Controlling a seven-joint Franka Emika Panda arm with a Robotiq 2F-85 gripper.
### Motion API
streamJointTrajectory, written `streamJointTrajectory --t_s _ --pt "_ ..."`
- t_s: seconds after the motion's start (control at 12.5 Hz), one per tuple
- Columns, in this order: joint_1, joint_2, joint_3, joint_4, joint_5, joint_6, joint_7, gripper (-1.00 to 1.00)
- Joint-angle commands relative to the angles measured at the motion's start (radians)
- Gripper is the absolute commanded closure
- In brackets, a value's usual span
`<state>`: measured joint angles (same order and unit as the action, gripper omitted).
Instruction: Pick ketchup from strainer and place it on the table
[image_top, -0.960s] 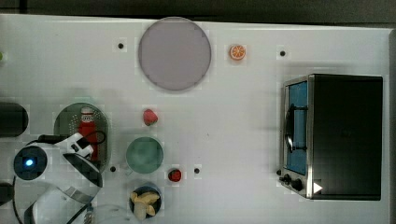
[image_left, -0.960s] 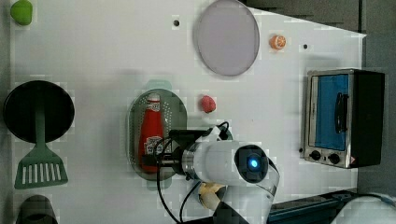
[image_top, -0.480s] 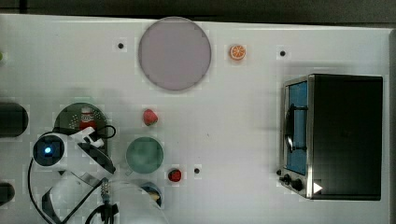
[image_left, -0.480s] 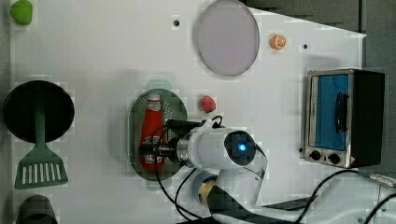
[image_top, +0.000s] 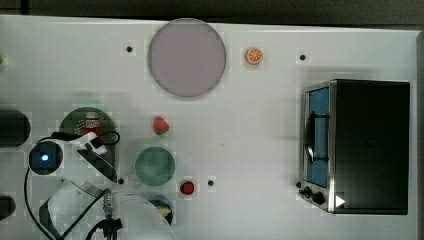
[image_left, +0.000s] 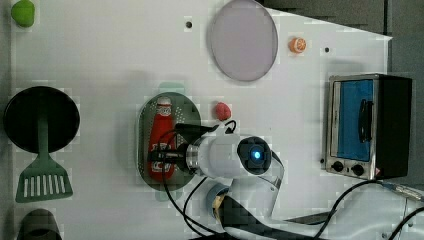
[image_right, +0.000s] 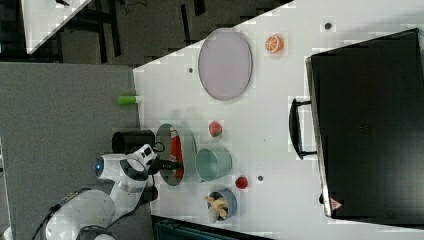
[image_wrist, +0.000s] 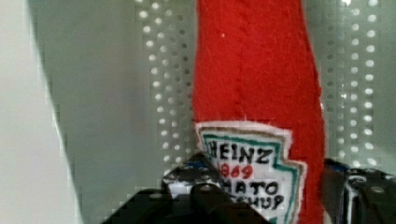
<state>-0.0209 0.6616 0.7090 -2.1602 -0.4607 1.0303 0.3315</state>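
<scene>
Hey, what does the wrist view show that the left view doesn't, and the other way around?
Only the wrist view: the label's lettering on the ketchup and the holes in the strainer floor. Only the left view: the whole table, a grey-lilac plate, a toaster oven, a green spatula. Both: the gripper with its jaws either side of the bottle, lying in the strainer.

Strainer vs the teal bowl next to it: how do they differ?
The strainer is an oval with a perforated bottom; the teal bowl is round with a solid bottom. In the right view the strainer looks longer than the bowl. The strainer holds the ketchup, lying flat; the bowl holds nothing. Both are greenish and sit on the table.
</scene>
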Motion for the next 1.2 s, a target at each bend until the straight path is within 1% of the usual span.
streamJointTrajectory --t_s 0.08,0.24,0.32,0.4,0.56,0.72,0.8,0.96,1.2 --pt "0.004 -0.05 0.03 0.007 -0.018 -0.006 0.053 -0.19" --pt "-0.021 -0.113 0.082 0.008 -0.012 -0.042 0.053 -0.19" --pt "-0.037 -0.156 0.111 0.016 0.005 -0.074 0.053 -0.19" --pt "-0.055 -0.201 0.14 0.028 0.042 -0.118 0.053 -0.19" --pt "-0.087 -0.282 0.188 0.068 0.171 -0.23 0.05 -0.19" --pt "-0.109 -0.335 0.199 0.138 0.302 -0.366 0.009 -0.19" --pt "-0.12 -0.348 0.195 0.183 0.342 -0.44 -0.033 -0.19" --pt "-0.151 -0.353 0.181 0.285 0.354 -0.562 -0.11 -0.19" --pt "-0.205 -0.352 0.129 0.413 0.354 -0.674 -0.135 -0.19"
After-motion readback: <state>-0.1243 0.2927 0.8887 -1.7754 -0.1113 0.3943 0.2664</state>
